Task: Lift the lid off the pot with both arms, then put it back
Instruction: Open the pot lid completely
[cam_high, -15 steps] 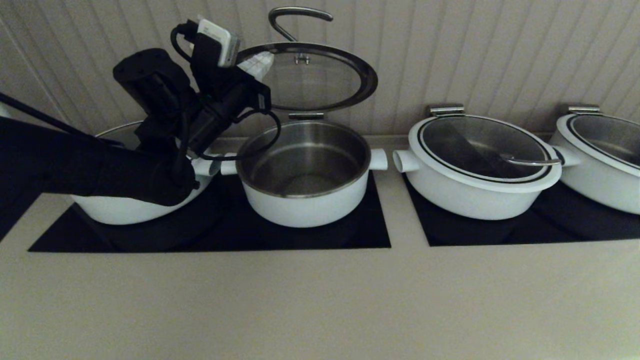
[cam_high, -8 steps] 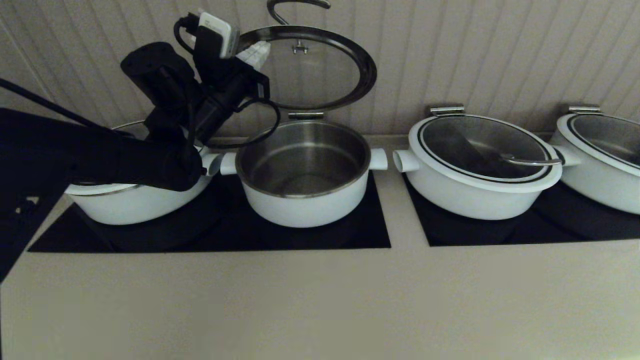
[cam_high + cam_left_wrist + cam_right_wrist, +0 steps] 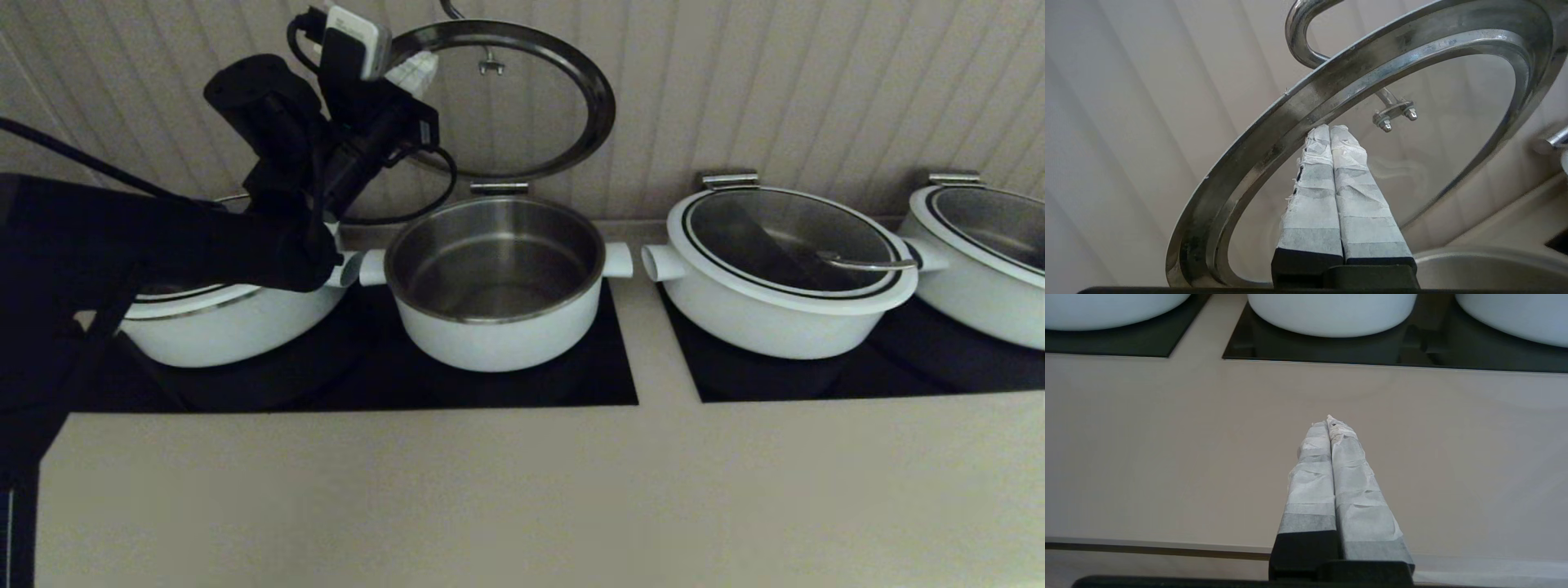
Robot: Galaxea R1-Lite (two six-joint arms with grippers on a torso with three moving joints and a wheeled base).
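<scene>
Readable text: none on any surface in view.
White box (image 3: 353,41) on the left arm, just beside the lid (image 3: 510,98): faint marks, too small to read.
Pot (image 3: 498,282) below the lid: plain white wall, unlettered.
Taped fingertips (image 3: 1331,139) under the lid: tape bare.

The lid (image 3: 506,98) is up and tipped back on its hinge behind the pot (image 3: 498,286) — it stands almost upright near the wall. It is round, with clear glass in the middle and a shiny metal ring around it. Its curved steel handle (image 3: 1300,32) is on the far side, and two small bolts hold it to the glass. The pot is white outside and shiny steel inside — open, with a short white stub on each side. It sits on a black mat.
</scene>
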